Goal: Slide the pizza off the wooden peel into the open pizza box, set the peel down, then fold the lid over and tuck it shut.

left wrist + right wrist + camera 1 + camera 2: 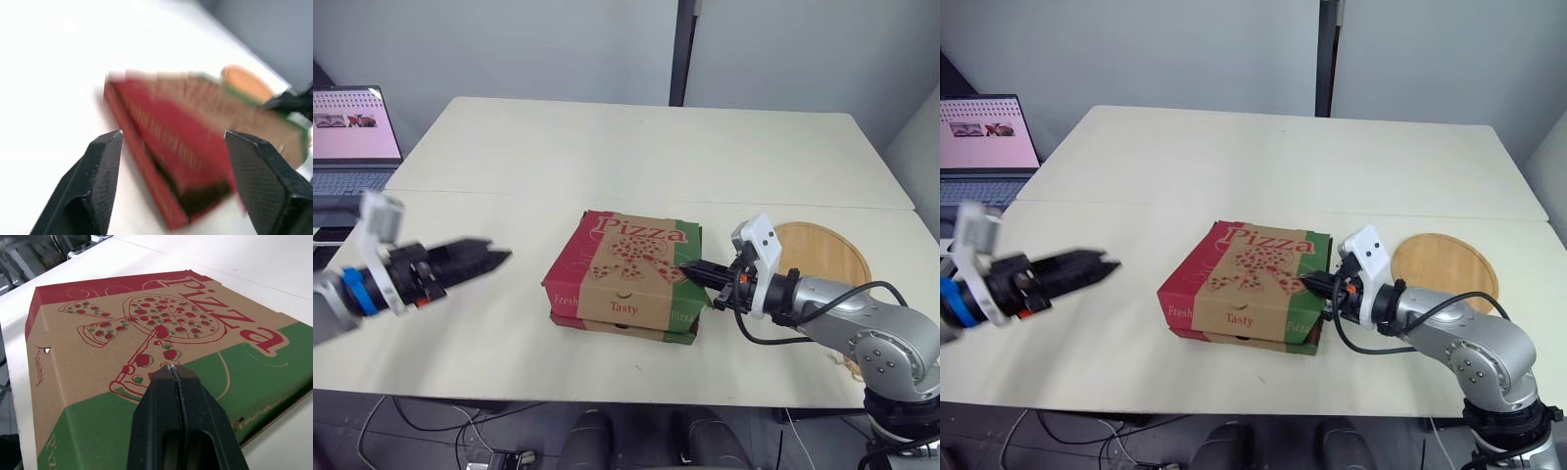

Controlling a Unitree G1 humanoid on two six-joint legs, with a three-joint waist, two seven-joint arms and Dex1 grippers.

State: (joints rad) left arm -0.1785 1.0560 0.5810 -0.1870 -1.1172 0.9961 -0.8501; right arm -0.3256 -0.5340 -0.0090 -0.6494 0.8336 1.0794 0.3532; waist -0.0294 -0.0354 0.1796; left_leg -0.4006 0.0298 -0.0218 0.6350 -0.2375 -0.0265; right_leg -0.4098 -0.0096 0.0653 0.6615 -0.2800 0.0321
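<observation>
At the far left, beyond the table's edge, an open laptop (352, 132) is seen with its screen lit. Next comes the left gripper (497, 257), which is held above the front left part of the cream table (607, 147) and pointed toward the pizza box. In the left wrist view its two black fingers (105, 176) are spread wide, with nothing between them, and the red left side of the box is framed in the gap, though that view is blurred. The gripper is kept well apart from the box.

The pizza box (626, 274) is found near the middle of the table, toward the front edge. Its lid is folded down over the base, so that the printed top faces up, with a red band at the left, a pizza drawing in the middle and a green band at the right.

At the box's right side the right gripper (688, 265) is reached in over the green band. Its fingers (161, 421) are pressed together with nothing held between them. Whether the tips are touching the lid cannot be told.

Farther right, a round wooden peel (827, 250) is laid flat on the table, apart from the box and just behind the right arm.
</observation>
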